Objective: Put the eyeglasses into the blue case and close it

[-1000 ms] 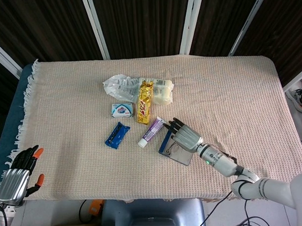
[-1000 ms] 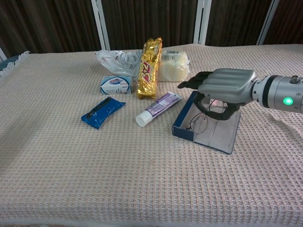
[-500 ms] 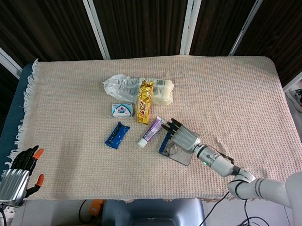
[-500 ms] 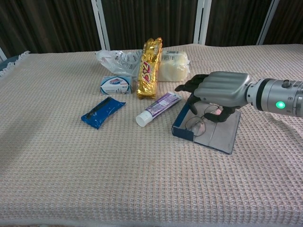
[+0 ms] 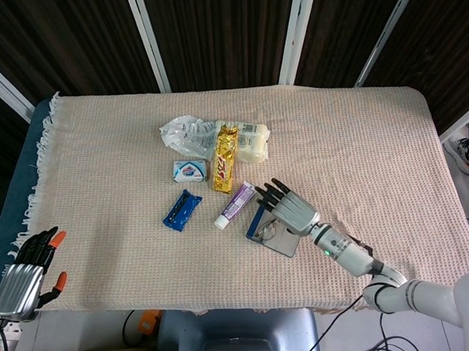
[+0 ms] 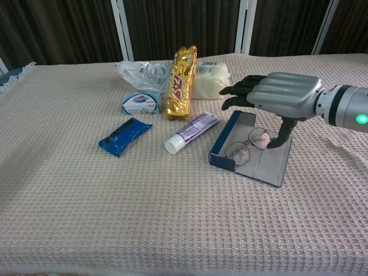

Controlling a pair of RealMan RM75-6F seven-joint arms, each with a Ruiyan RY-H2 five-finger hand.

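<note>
The blue case [image 6: 221, 150] lies open on the cloth, its grey lid flat toward me. Thin-rimmed eyeglasses [image 6: 246, 146] rest inside it, free of any grip. My right hand [image 6: 282, 98] hovers just above the case with its fingers spread toward the left and holds nothing. Its thumb points down to the lid right beside the glasses. In the head view the same right hand [image 5: 291, 208] covers part of the case [image 5: 255, 219]. My left hand [image 5: 26, 271] hangs off the table's near left corner, empty with fingers apart.
Left of the case lie a purple toothpaste tube [image 6: 192, 131] and a blue packet [image 6: 124, 136]. Behind them are a gold snack bag [image 6: 182, 81], a soap box [image 6: 141, 102], a clear plastic bag [image 6: 144, 72] and a pale packet [image 6: 211, 77].
My right hand let the eyeglasses go into the case, then rose and spread its fingers. The left hand has stayed put.
</note>
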